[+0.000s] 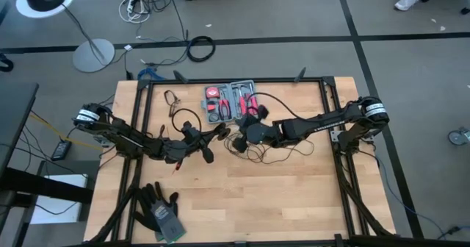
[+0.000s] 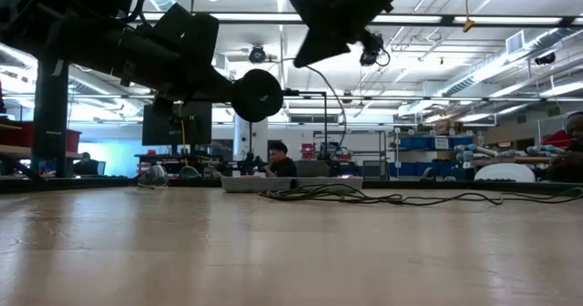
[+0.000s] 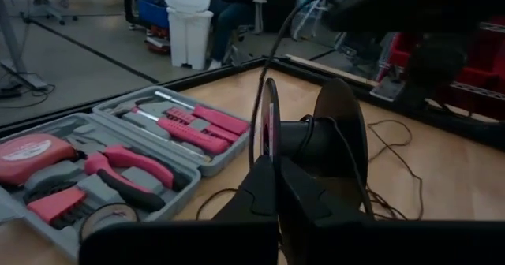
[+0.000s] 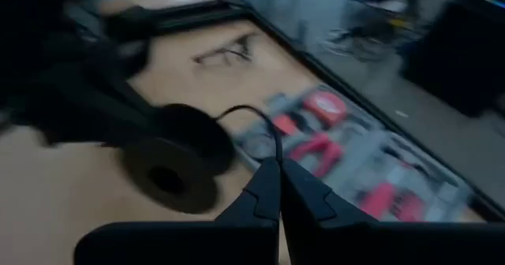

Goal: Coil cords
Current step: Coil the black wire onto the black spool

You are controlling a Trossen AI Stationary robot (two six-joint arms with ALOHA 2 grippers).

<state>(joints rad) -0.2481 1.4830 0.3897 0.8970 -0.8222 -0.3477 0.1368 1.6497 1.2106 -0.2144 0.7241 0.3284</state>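
Both arms meet mid-worktop (image 1: 294, 203) from above: left end effector (image 1: 220, 133) clamps the disc (image 1: 222, 132), right end effector (image 1: 239, 140) just beside it. Low: disc (image 2: 256, 94) hangs airborne, cord (image 2: 364, 195) slack behind. Left wrist: fingers clamped on the disc's (image 3: 312, 139) rim. Right wrist: fingers together, pinching wire (image 4: 264, 127) leading toward the disc (image 4: 177, 158).

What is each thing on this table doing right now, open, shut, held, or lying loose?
Spool: held up by left gripper.
Wire: mostly loose on table; one strand pinched in right gripper.
Tool kit: open, tools inside.
Gloves: lying untouched.
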